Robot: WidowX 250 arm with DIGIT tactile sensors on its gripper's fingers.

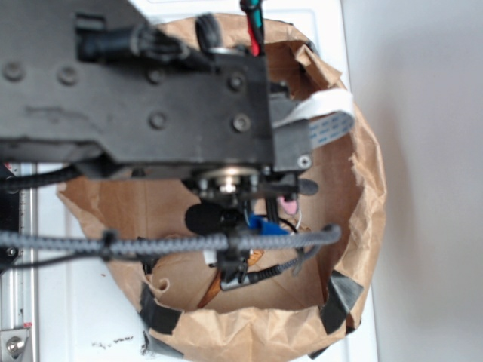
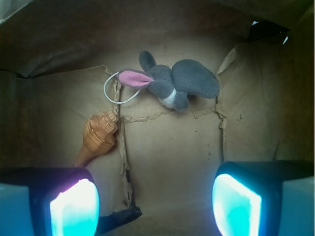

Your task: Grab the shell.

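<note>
Shell (image 2: 100, 136) lies flat on the paper bag (image 2: 172, 147) floor, wide ridged end up-frame, pointed tip running down toward the left finger (image 2: 74, 206) and partly hidden behind it. Gripper (image 2: 155, 204) is spread wide with nothing between the pads, hovering inside the bag; the gap is centred on bare floor, so the shell sits off to the left of our line. Grey plush bunny (image 2: 179, 84) lies further up-frame, its white loop (image 2: 114, 89) ending just beside the shell's wide end (may be touching, we can't tell).

Exterior view is mostly arm; only an orange sliver under the gripper (image 1: 235, 273), probably the shell.

Risks we see:
- Descending as aligned, the left finger lands on the tip and kicks the shell away.
- Tapered cone could squirt out of a squeeze.
- Floor creases or the loop could snag a finger.
</note>
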